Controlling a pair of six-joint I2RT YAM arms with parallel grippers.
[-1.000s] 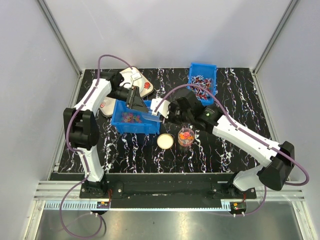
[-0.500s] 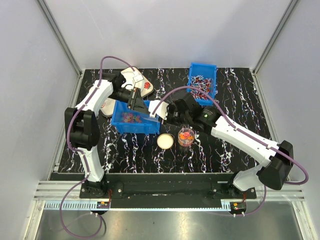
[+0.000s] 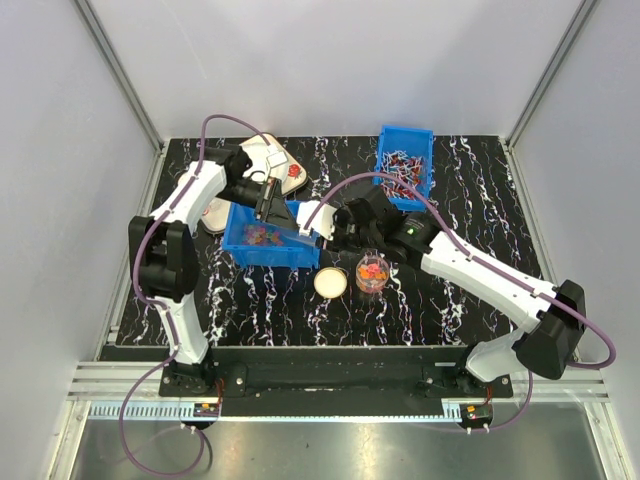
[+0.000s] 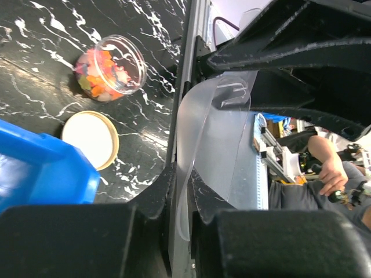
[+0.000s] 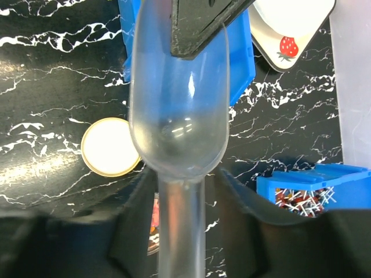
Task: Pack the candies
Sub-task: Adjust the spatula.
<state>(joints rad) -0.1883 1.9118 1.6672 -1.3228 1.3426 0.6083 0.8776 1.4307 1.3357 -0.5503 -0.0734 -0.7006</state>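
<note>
Room: we see pale grey walls framed in aluminium around a black table (image 3: 470, 180) veined in white.
Surface: a blue bin (image 3: 238, 248) lies left of centre. A second blue bin (image 3: 388, 150) of wrapped sweets (image 3: 405, 168) lies at the far right, and white strawberry plates (image 3: 278, 165) at the far left.
Candies: we find the candies (image 3: 260, 236) loose in the nearer blue bin. More of them fill the clear jar (image 3: 372, 272) standing open just right of its cream lid (image 3: 330, 282).
Top view only: it shows both arms meeting over the bin's right end, with the jar and lid nearer to us.
Left gripper: from its own camera, the left gripper (image 4: 182, 194) is pinched onto the thin rim of a clear plastic scoop (image 4: 211, 145).
Left wrist only: it shows the jar's candies from the side, and a person's forearm (image 4: 324, 156) beyond the table edge.
Right gripper: the right gripper (image 5: 184, 176) has a finger either side of the scoop's handle. We cannot tell whether they press on it or stand slightly off.
Right wrist only: we see that the scoop bowl is empty, with a black left fingertip (image 5: 203, 23) lying on its far end. We also see the lid just left of the bowl.
</note>
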